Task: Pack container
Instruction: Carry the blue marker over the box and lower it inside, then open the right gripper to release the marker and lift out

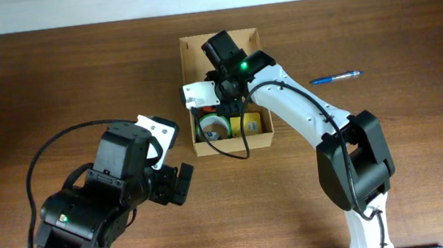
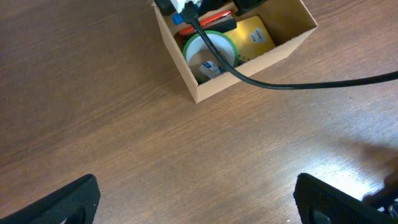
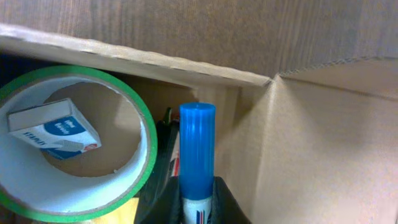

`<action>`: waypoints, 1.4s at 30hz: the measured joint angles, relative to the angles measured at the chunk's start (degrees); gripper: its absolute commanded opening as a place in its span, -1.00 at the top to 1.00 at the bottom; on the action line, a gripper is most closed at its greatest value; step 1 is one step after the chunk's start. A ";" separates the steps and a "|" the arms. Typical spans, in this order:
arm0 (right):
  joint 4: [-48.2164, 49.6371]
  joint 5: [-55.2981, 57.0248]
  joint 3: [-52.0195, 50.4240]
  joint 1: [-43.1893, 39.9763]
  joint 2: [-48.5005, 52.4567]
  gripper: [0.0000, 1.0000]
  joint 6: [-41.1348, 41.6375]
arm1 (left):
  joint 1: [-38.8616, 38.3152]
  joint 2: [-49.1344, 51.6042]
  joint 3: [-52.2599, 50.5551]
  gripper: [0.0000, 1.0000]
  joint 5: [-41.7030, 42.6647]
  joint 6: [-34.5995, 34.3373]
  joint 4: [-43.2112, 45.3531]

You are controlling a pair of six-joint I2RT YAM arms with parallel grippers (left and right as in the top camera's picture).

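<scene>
Placement is the step you are in. Your right gripper (image 3: 196,200) is down inside the cardboard box (image 1: 195,49), which sits open at the far middle of the table (image 1: 54,75). Its fingers are closed on a blue marker (image 3: 197,149), and the marker's cap points toward a corner of the box. Just beside the marker lies a roll of green-edged tape (image 3: 25,186) with a small white and blue packet (image 3: 55,132) resting in its core. A yellow item (image 1: 251,123) lies next to the roll, by the wall nearest the robot. Your left gripper (image 2: 199,208) hangs over bare wood a little short of the box, its fingers spread wide apart and holding nothing. As I read it, the packing is well along but not finished, since a blue pen (image 1: 335,77) lies outside the box on the right arm's side. For the next move, you likely need to set the marker into the narrow gap between the roll and the box wall and then part the fingers. After that, lift straight up so the fingers and the trailing cable clear the wall without dragging the box. The pen looks like your next pick.
</scene>
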 measured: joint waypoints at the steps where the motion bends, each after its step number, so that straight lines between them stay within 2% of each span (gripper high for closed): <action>1: 0.02 0.13 0.00 0.00 0.00 0.35 0.02 | 0.00 -0.02 0.00 -0.99 0.00 0.00 0.00; 5: 0.02 0.57 0.00 0.00 0.00 0.24 -0.24 | 0.00 0.00 0.00 -0.99 0.00 0.00 0.00; 12: -0.37 0.59 0.00 0.00 0.00 0.24 -0.07 | 0.00 -0.02 0.00 -0.99 0.00 0.00 0.00; 16: -1.09 0.57 0.00 0.00 0.00 0.24 2.73 | 0.00 0.00 0.00 -0.99 0.00 0.00 0.00; 23: -2.25 2.73 -0.02 0.00 -2.67 0.25 10.58 | 0.00 0.00 0.00 -0.99 0.00 0.00 0.00; 32: -1.75 6.71 -0.04 -0.44 -15.17 0.26 20.22 | 0.00 0.00 0.00 -0.99 0.00 0.00 -0.02; 37: -0.20 6.88 -0.04 -3.48 -16.46 0.25 29.68 | 0.00 -0.02 0.00 -0.99 0.00 0.00 0.00; 42: 0.04 7.10 -0.04 -10.36 -16.44 0.25 42.38 | 0.00 -0.02 0.00 -0.99 0.00 0.00 0.00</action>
